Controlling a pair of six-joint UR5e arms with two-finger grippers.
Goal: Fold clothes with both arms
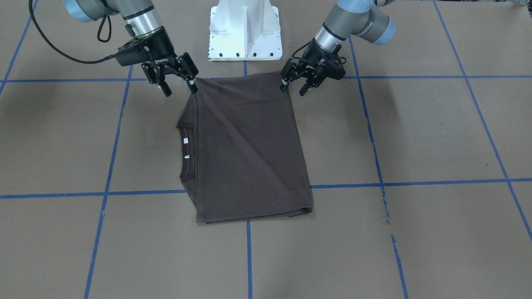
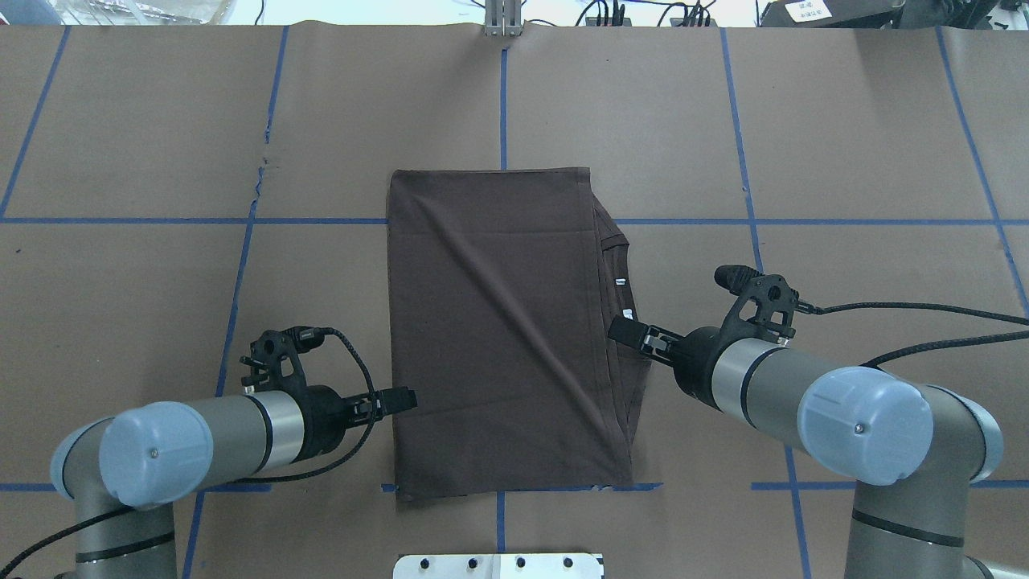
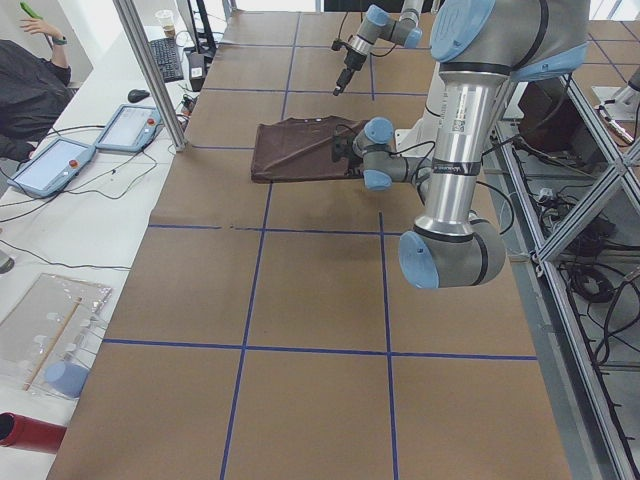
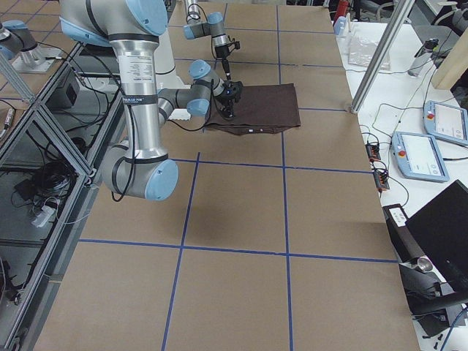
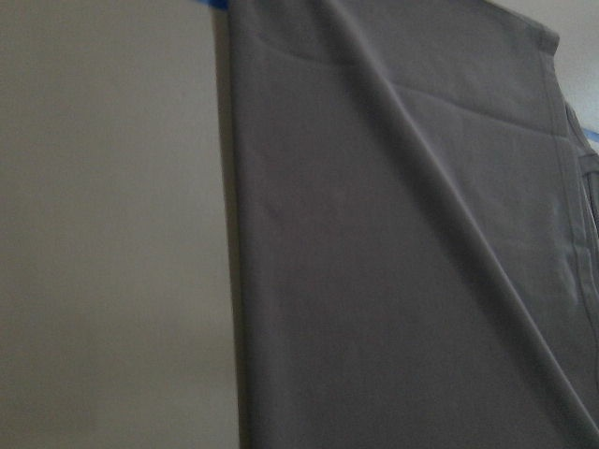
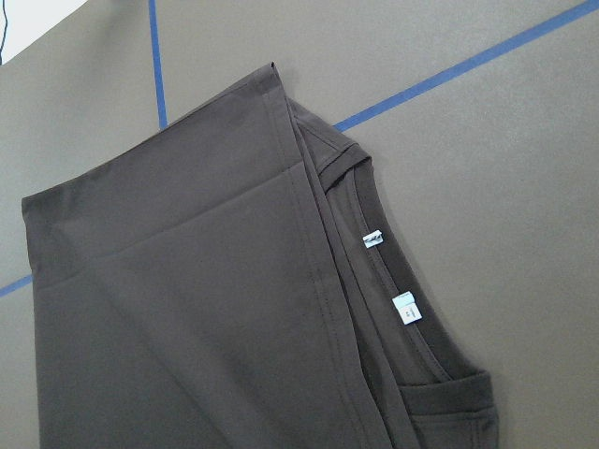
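At table centre, you see dark brown T-shirt (image 1: 249, 149) folded into flat rectangle on table (image 1: 415, 137), collar (image 1: 189, 160) and white tags (image 1: 185, 141) peeking out on robot's right side. Left gripper (image 1: 293, 89) and right gripper (image 1: 179, 89) hover at base-side corners, jaws spread, gripping nothing.

A robotics lab, shown by tape-gridded table (image 3: 320, 300), aluminium framing (image 3: 152, 72) and teach pendants (image 3: 47, 165).

Overhead, front views opposed, steep — share shirt (image 1: 249, 153); wrist cameras close over it.
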